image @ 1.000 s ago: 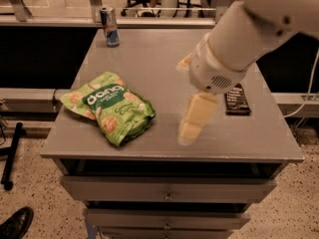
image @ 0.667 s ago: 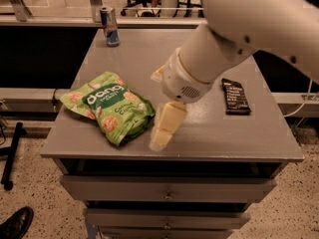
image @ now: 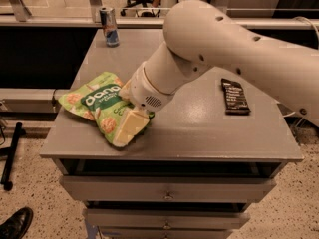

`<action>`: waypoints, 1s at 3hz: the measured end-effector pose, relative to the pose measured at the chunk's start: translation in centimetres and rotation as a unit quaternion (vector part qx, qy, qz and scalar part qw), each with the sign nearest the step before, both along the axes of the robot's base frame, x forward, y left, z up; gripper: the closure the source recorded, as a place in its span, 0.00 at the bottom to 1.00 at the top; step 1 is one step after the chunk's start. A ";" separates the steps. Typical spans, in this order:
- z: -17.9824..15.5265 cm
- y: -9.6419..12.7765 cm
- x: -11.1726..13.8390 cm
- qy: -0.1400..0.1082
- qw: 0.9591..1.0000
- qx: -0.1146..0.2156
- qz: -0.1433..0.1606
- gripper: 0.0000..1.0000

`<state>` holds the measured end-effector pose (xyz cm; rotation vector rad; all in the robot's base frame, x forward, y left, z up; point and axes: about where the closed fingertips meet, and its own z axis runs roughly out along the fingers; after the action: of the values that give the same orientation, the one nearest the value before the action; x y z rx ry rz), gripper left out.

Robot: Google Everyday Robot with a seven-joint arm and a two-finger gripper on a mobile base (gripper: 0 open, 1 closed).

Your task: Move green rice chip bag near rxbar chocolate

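Note:
The green rice chip bag (image: pixel 94 105) lies on the left part of the grey table (image: pixel 199 128), crinkly, with white lettering and chip pictures. My gripper (image: pixel 125 130) is down over the bag's right end, its pale finger lying on the bag near the table's front edge. My thick white arm (image: pixel 209 49) reaches in from the upper right and hides part of the bag. The rxbar chocolate (image: pixel 235 96), a flat dark bar with white text, lies on the right part of the table, well apart from the bag.
A silver-blue can (image: pixel 108 26) stands upright at the table's back left corner. Drawers (image: pixel 169 190) sit under the tabletop. A black shoe (image: pixel 15 224) and a dark stand leg (image: pixel 11 156) are on the floor at the left.
My arm and gripper have swung left and down, from mid-table near the bar to over the right end of the green bag. The bag, bar and can have not moved.

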<state>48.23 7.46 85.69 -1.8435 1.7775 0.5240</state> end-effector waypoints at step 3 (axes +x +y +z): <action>1.7 0.9 2.2 -0.025 1.000 0.015 -0.001 0.94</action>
<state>50.47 8.36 87.41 -1.8184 1.7299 0.4980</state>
